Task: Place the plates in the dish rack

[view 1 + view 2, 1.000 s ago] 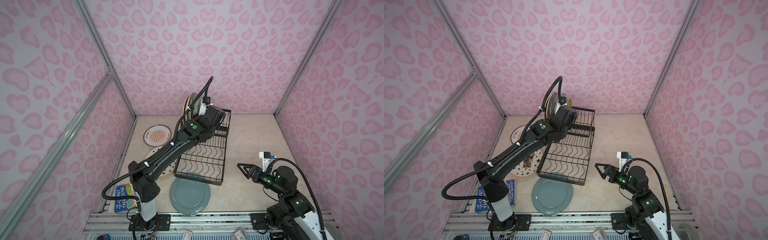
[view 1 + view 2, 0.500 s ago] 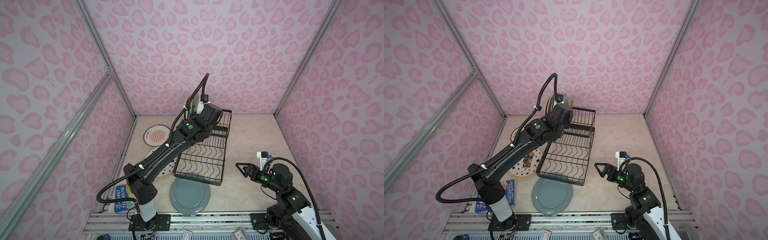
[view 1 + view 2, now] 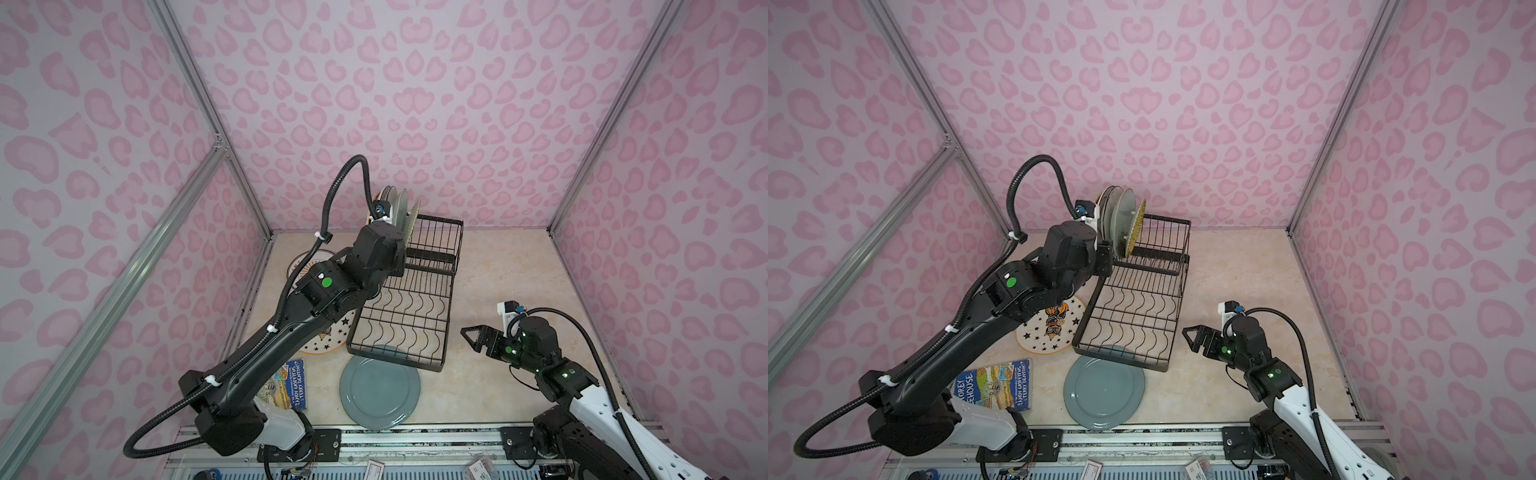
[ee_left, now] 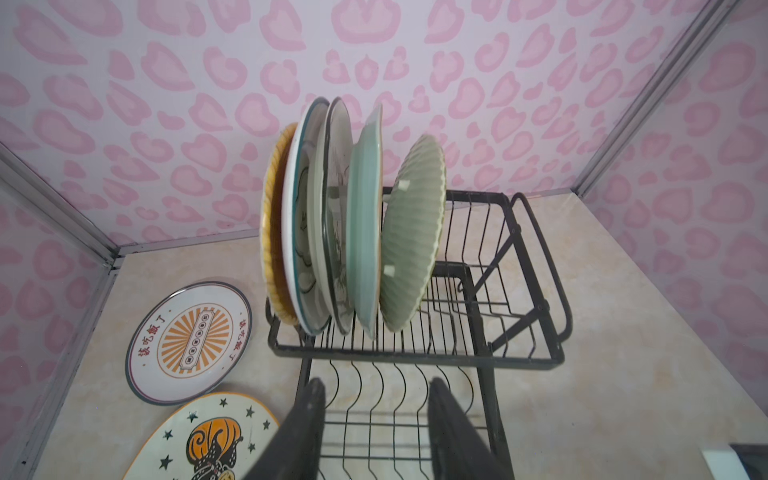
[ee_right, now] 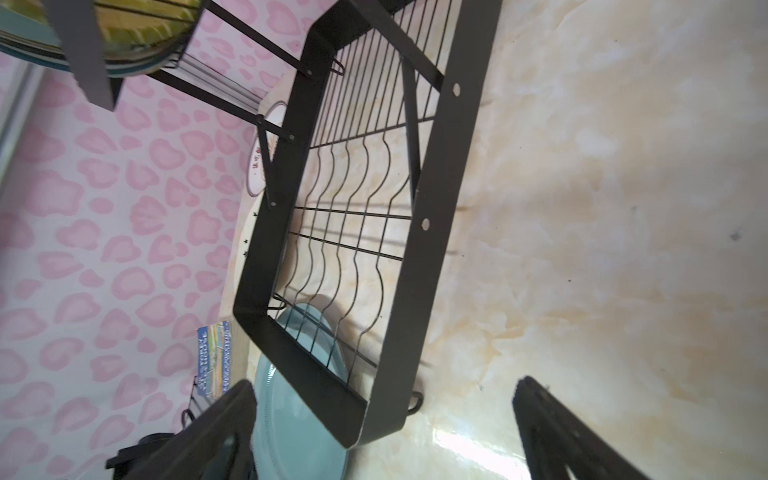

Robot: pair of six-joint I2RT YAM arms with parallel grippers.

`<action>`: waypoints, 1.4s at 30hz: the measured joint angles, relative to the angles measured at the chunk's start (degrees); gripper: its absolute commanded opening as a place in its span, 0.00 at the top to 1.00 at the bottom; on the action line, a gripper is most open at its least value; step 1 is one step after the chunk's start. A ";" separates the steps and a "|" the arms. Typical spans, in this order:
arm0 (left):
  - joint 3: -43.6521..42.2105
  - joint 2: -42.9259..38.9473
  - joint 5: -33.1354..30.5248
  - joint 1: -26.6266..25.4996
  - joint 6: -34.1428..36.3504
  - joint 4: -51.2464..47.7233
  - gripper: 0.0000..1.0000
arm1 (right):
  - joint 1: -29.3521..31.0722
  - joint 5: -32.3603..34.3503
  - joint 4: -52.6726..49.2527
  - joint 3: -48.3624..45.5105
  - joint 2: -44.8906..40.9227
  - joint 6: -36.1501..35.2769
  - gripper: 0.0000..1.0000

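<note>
- Standing on edge in both top views, a row of plates (image 3: 397,208) is filling the left part of the raised tier of the dish rack (image 3: 409,316). The teal-grey plate (image 3: 380,390) is lying flat on the bench (image 3: 498,270), its far edge tucked under the rack's near end. The left arm (image 3: 291,328) is reaching over the star plate (image 3: 1054,328). The right fingers (image 3: 473,334) are hovering to the right of the rack, clear of it. A blue book (image 3: 994,384) is lying near the left arm's base.
- Hanging parted over the wavy lower tier in the left wrist view, the left fingers (image 4: 309,419) are gripping nothing. The ribbed green plate (image 4: 413,237) is leaning beside the pale blue plate (image 4: 365,232), and the sunburst plate (image 4: 189,343) is lying on the bench beside the rack.
- Gaping wide in the right wrist view, the right fingers are holding nothing, and the rack's corner is sitting over the teal-grey plate.
</note>
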 measured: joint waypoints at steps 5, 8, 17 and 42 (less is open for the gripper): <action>-17.94 -15.34 3.13 1.66 -3.10 2.73 0.12 | 1.97 3.54 2.95 2.43 8.22 -2.08 0.04; -27.30 -21.59 5.07 3.34 -5.01 2.58 0.04 | 3.17 5.77 5.07 4.20 13.42 -3.45 0.06; -46.88 -23.02 19.93 16.85 -11.54 7.48 0.02 | 5.27 9.16 9.51 9.53 27.65 -5.77 0.11; -53.20 -0.61 31.58 23.96 -16.35 23.87 0.12 | 4.11 11.63 9.86 20.33 46.18 -8.72 0.66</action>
